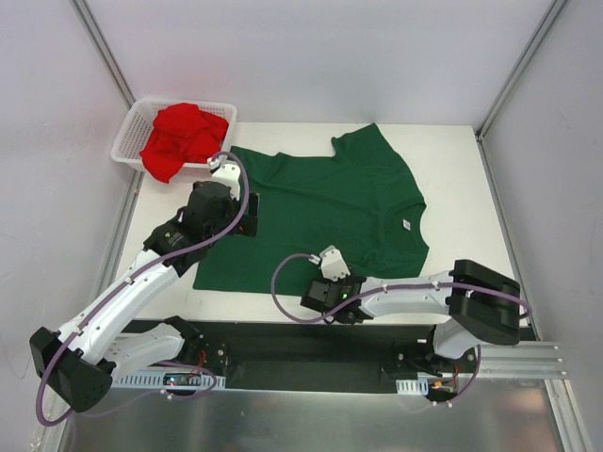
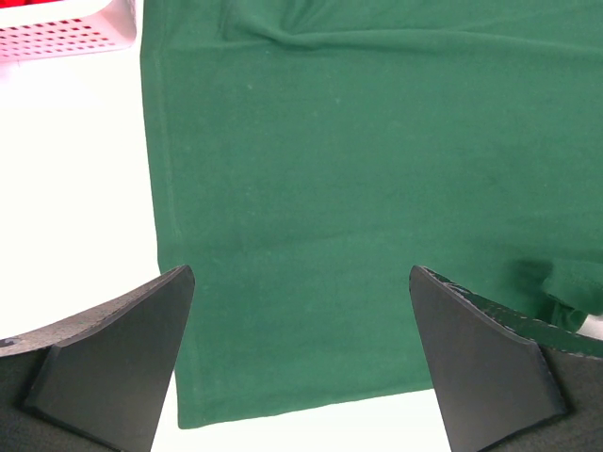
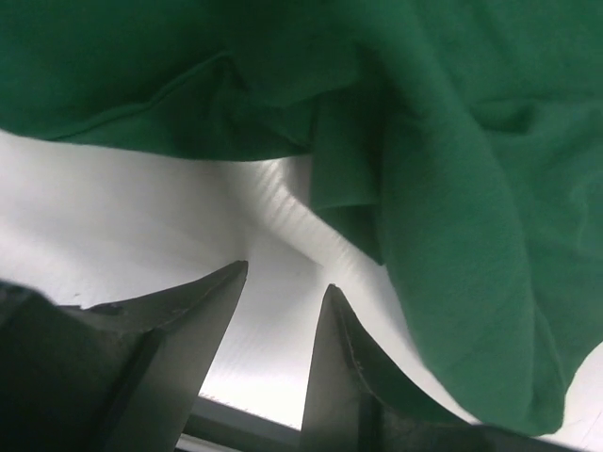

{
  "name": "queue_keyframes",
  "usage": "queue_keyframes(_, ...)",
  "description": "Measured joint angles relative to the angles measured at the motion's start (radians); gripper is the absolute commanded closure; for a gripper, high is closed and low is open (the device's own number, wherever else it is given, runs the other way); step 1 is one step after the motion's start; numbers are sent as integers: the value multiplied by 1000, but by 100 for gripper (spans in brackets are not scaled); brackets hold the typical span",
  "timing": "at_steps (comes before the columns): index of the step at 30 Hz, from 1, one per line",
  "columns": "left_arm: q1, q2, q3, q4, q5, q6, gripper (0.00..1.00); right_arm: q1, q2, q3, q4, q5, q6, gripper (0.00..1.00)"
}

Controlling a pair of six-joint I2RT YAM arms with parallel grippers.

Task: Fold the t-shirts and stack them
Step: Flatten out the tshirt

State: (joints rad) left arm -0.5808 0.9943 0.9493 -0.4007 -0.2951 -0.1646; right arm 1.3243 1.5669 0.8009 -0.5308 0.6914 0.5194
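The dark green t-shirt (image 1: pixel 325 212) lies spread flat on the white table, collar to the right. The red t-shirt (image 1: pixel 181 137) is a crumpled heap in the white mesh basket (image 1: pixel 129 139) at the back left. My left gripper (image 1: pixel 243 218) hovers over the green shirt's left part, jaws wide open and empty; in the left wrist view (image 2: pixel 301 282) the green cloth (image 2: pixel 358 169) and its hem corner lie below it. My right gripper (image 1: pixel 316 297) is low at the shirt's near edge. In the right wrist view (image 3: pixel 283 278) its jaws are slightly apart over bare table, with rumpled green cloth (image 3: pixel 443 188) just beyond and beside the right finger.
The basket's corner also shows in the left wrist view (image 2: pixel 66 33). White walls enclose the table on three sides. A black strip and metal rail (image 1: pixel 311 353) with both arm bases runs along the near edge. Bare table lies right of the shirt (image 1: pixel 452 188).
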Motion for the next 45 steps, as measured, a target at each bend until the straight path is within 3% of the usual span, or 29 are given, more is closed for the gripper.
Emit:
queue_keyframes(16, 0, 17, 0, 0, 0, 0, 1, -141, -183, -150, 116, -78, -175, 55)
queue_keyframes(45, 0, 31, 0, 0, -1, 17, 1, -259, -96, -101, 287, -161, -320, 56)
